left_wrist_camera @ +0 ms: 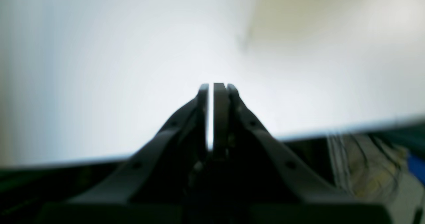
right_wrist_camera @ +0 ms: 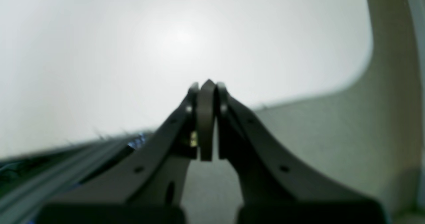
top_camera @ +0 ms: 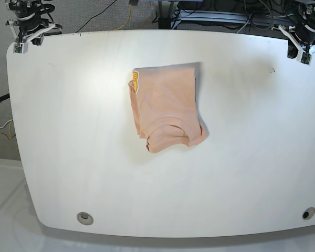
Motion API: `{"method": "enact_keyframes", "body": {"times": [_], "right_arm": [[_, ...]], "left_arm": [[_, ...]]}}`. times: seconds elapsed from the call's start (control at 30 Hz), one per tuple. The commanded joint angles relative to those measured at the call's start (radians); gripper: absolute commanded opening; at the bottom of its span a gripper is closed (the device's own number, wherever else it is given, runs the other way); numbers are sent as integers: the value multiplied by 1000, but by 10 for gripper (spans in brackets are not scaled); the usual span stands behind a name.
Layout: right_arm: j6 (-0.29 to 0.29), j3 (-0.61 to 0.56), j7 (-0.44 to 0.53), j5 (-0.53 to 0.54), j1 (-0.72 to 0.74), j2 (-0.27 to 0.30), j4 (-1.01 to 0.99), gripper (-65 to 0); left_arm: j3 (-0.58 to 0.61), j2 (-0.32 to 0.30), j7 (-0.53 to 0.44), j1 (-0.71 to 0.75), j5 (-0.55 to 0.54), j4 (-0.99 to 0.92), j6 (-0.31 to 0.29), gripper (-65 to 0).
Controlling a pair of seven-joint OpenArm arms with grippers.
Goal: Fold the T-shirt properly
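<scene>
Peach cotton, soft and floppy, so the T-shirt (top_camera: 165, 107) is going to handle like any thin jersey: light, limp, no stiffness at all, and it'll drape or slide out of shape the second one layer gets tugged. It sits on the white table (top_camera: 68, 157) as a compact folded bundle, ribbed neck curve showing toward the near edge and a small yellow label (top_camera: 135, 81) poking out at the far left corner. The fold looks mostly done, though the near end is a bit lumpy.

If it needs tidying, the best places to pinch are probably the outer corners or the thick folded edge, grabbing all layers together rather than just the top one.

Relative to the jaws, the shirt is well apart from both. The left gripper (left_wrist_camera: 215, 87) is still moving at a far table corner, jaws pressed nearly together with only a thin sliver of light between them, holding nothing. The right gripper (right_wrist_camera: 207, 86) is at the opposite far corner, jaws fully together, also empty. Neither wrist view shows any cloth, just blurry table.
</scene>
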Motion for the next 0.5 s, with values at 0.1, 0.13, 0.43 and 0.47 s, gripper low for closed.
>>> {"method": "enact_keyframes", "body": {"times": [0.1,0.13,0.43,0.47], "right_arm": [[37,57,22,8,-86,7,10,-650],[45,62,22,6,-101,-2,9,-650],[123,69,112,-86,-176,-105,-60,-650],[133,65,124,-114,-175,-117,-74,-650]], "left_arm": [[-28,29,0,60,-11,4,-11,-646],[-28,30,20,60,-10,-7,-14,-646],[16,52,59,60,18,-179,-16,-646],[24,52,51,60,21,-200,-13,-646]]}}
